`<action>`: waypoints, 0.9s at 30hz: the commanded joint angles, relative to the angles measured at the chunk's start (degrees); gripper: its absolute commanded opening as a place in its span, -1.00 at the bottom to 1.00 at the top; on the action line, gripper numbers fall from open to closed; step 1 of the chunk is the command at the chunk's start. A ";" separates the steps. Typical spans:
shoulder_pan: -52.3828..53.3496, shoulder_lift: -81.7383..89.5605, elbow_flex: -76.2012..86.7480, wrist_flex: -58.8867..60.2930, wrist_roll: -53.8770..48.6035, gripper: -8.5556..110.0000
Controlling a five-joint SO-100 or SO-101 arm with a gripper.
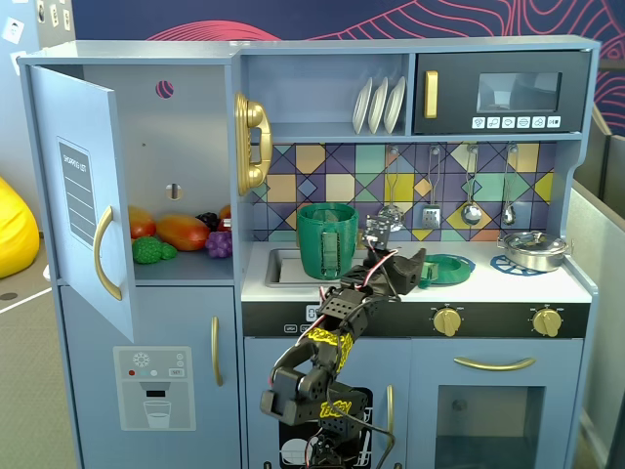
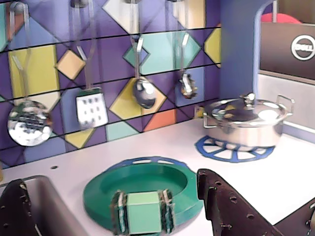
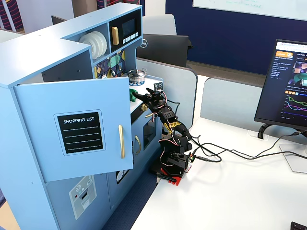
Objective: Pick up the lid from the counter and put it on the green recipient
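Note:
The green lid (image 2: 147, 183) lies flat on the white counter (image 2: 162, 137), its boxy light-green knob (image 2: 143, 212) on the near side. In a fixed view the lid (image 1: 449, 269) sits right of the sink, over a blue burner ring. My gripper (image 2: 110, 179) is open and empty. Its dark fingers (image 2: 224, 201) stand either side of the lid, just in front of it and low over the counter. In a fixed view the gripper (image 1: 418, 271) reaches the lid's left edge. The tall dark-green pot (image 1: 327, 239) stands in the sink, left of the gripper. It is out of the wrist view.
A lidded silver metal pot (image 1: 533, 250) sits on the right burner and also shows in the wrist view (image 2: 246, 120). Metal utensils (image 2: 91, 105) hang on the tiled back wall. The sink basin (image 2: 49, 196) is at the left. The fridge door (image 1: 83, 195) stands open.

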 commanded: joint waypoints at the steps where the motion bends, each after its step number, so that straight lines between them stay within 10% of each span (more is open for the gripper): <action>1: 3.52 -4.66 -3.96 -5.19 -1.14 -0.14; 27: -1.14 -32.43 -12.13 -19.51 -1.58 0.00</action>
